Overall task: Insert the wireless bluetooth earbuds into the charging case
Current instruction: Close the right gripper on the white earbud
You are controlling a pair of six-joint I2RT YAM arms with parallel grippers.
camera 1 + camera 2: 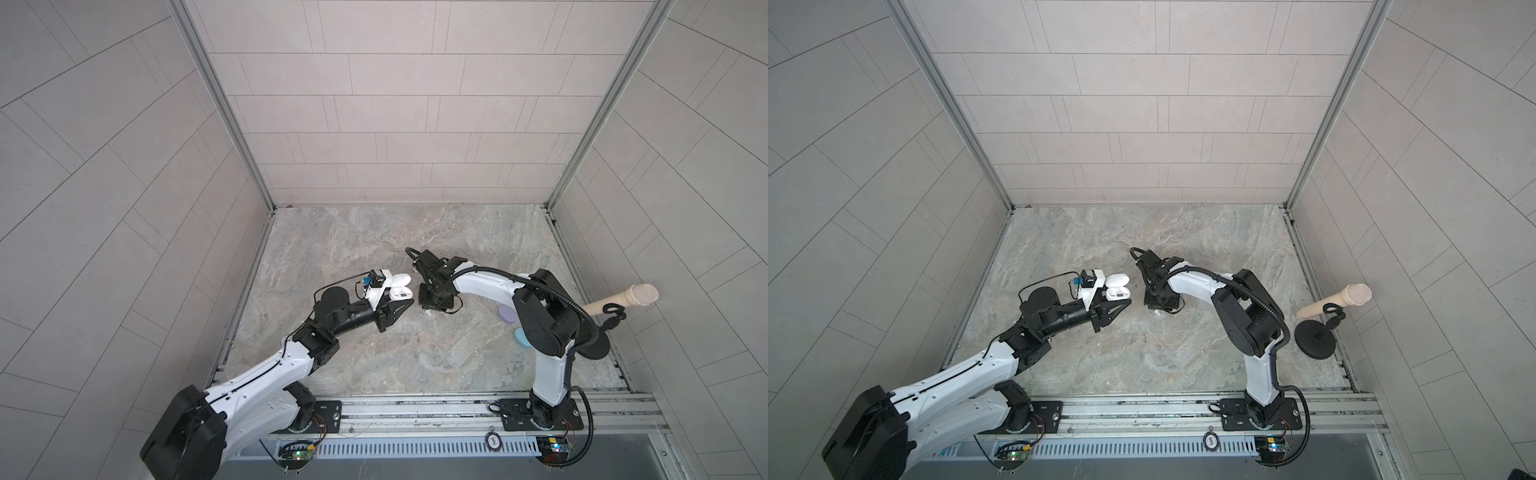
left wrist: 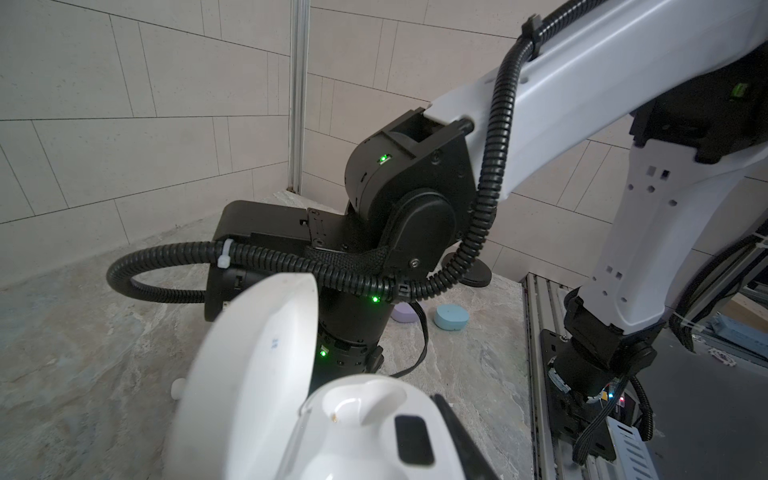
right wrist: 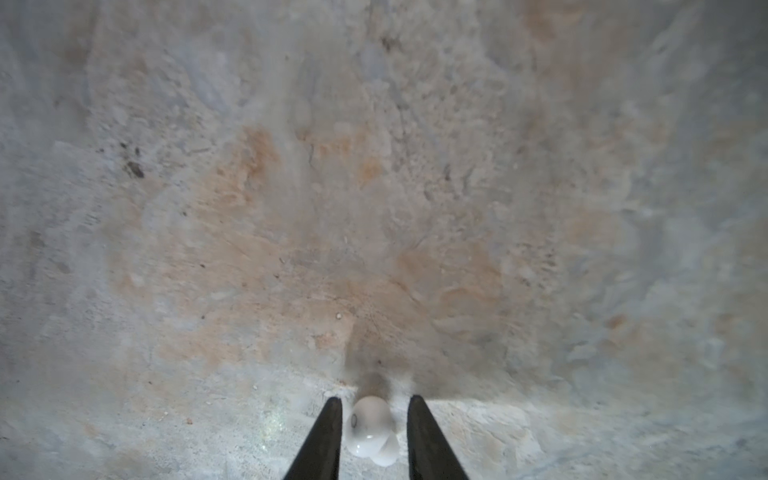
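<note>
Looking down, we see our left claw point(image 1: 406, 303) clamped on the open white case point(image 1: 401, 289), lid tipped back. At the case's 4 o'clock in both top views, our right claw point(image 3: 374, 399) points down, jaws apart, straddling a white earbud point(image 3: 370, 426) that lies on the table point(image 3: 374, 208), not yet pinched.

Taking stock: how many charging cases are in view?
3. White case, lid open, in the left gripper; lilac case and blue case on the table beside the right arm. Others may be hidden.
</note>
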